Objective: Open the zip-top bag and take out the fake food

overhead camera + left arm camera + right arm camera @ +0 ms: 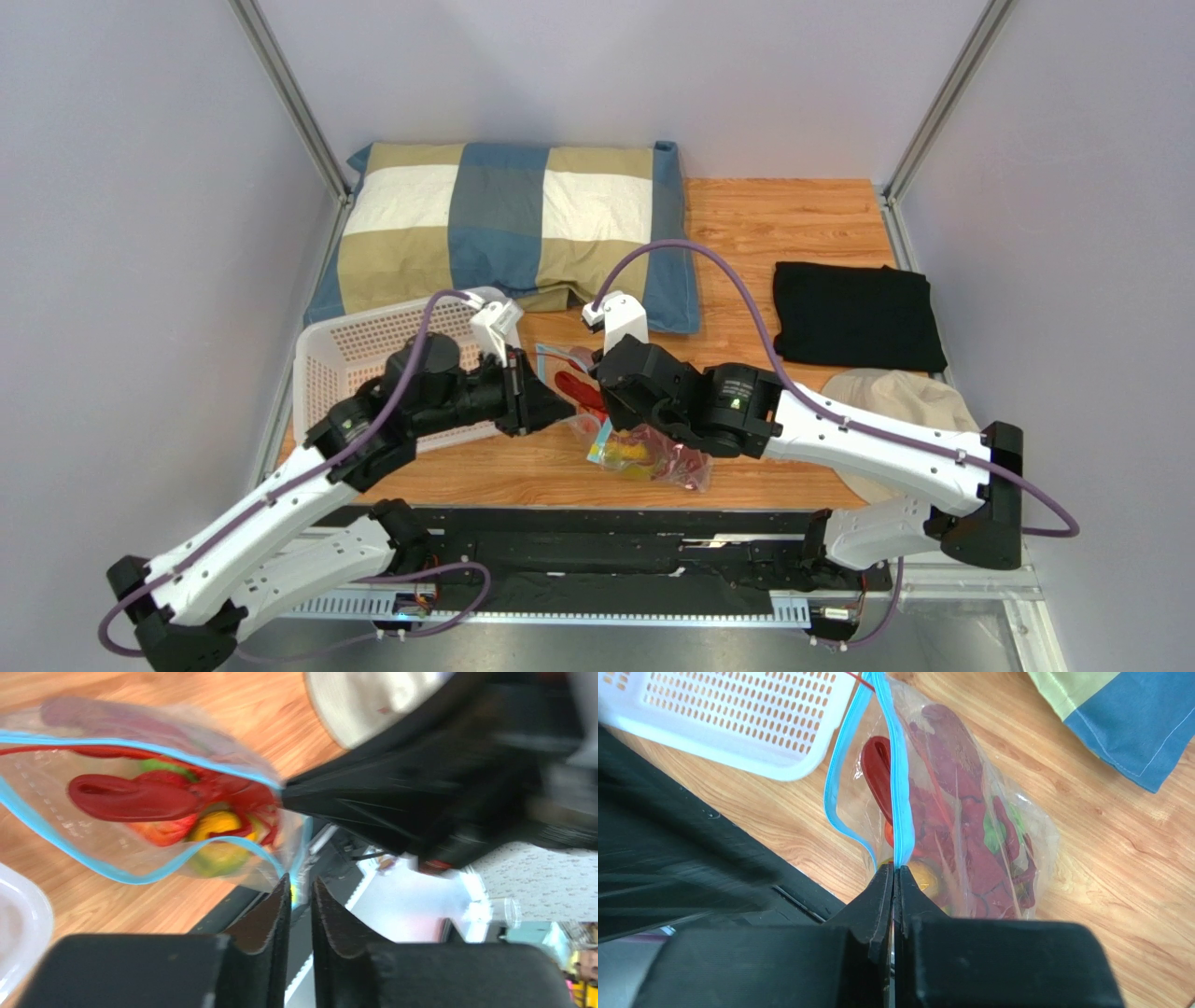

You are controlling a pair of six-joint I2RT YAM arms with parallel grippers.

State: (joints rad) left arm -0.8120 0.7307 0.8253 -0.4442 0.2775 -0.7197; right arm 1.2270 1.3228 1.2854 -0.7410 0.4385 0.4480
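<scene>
The zip-top bag (643,451) is held up over the wood table between my two grippers, its light blue zipper strip parted into an open loop. It also shows in the left wrist view (84,847) and the right wrist view (1032,833). Inside are a red lobster (133,798), a yellow mango (219,822), a strawberry (165,829) and a green piece (992,836). My right gripper (895,871) is shut on one lip of the blue strip. My left gripper (300,882) has a narrow gap between its jaws, with the bag's other edge right at its fingertips.
A white perforated basket (344,364) stands left of the bag, close behind my left arm. A checked pillow (505,224) lies at the back. A black cloth (856,315) and a beige cloth (898,399) lie at the right. A black rail (589,539) runs along the near edge.
</scene>
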